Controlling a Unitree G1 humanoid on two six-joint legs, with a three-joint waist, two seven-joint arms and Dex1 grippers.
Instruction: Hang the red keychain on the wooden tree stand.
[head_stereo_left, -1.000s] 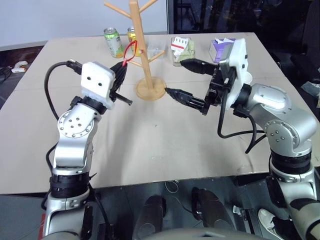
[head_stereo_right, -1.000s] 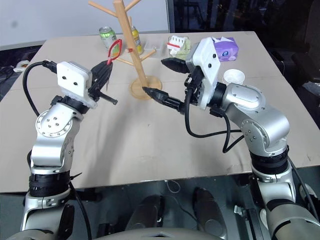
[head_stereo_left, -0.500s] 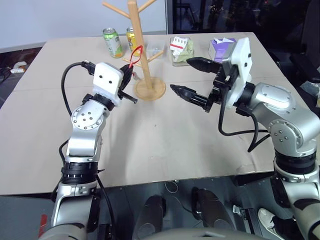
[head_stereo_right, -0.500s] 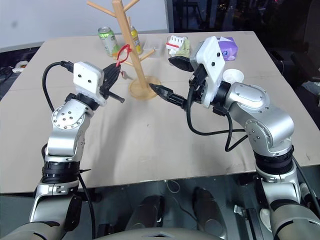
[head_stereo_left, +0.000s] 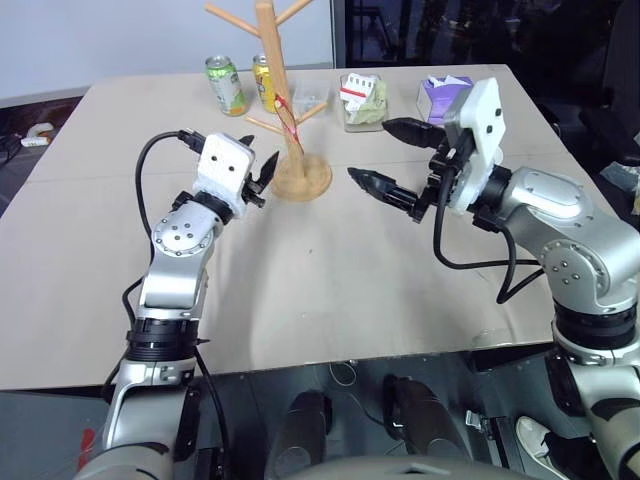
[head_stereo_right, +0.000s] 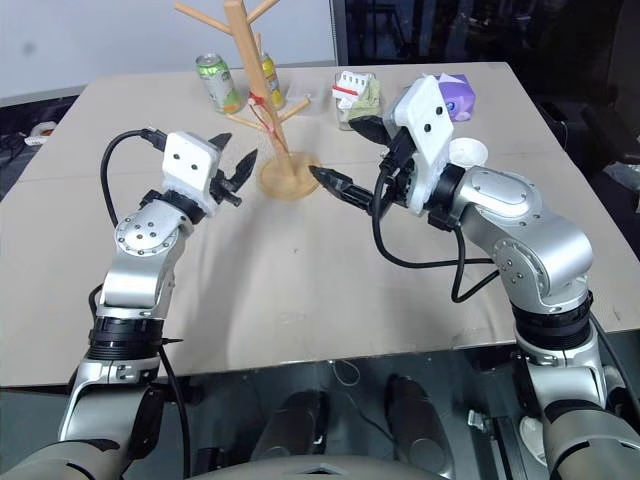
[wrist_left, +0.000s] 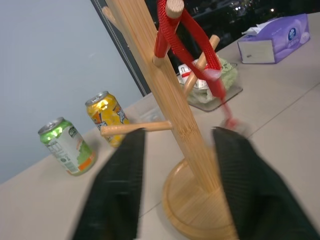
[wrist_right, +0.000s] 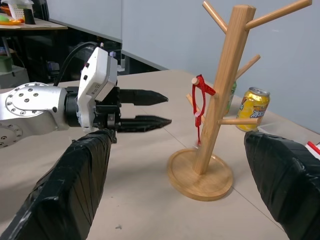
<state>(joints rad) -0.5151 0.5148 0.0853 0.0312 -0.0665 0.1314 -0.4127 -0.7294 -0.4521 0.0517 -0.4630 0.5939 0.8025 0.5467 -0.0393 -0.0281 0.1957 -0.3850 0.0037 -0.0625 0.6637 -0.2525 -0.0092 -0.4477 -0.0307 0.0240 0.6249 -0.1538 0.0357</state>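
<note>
The red keychain (wrist_left: 200, 55) hangs by its cord loop from a slanted peg of the wooden tree stand (head_stereo_left: 272, 70). It dangles beside the pole (wrist_right: 199, 97), and its lower end is blurred. My left gripper (head_stereo_left: 262, 172) is open just left of the stand's round base (head_stereo_left: 300, 180), level with the cord, and holds nothing. In the right wrist view its two black fingers (wrist_right: 150, 121) point at the stand with a gap between them. My right gripper (head_stereo_right: 335, 148) stands wide open and empty to the right of the stand, pointing toward it.
A green can (head_stereo_left: 226, 84) and a yellow can (head_stereo_left: 263, 75) stand behind the stand. Further right sit a clear container of packets (head_stereo_left: 362, 100), a purple tissue box (head_stereo_left: 442, 95) and a white cup (head_stereo_right: 467, 152). Bare tabletop (head_stereo_left: 320, 300) lies in front.
My left gripper moved right and down toward the stand and opened, letting go of the red cord. The keychain now hangs from the peg. The right gripper stayed open.
</note>
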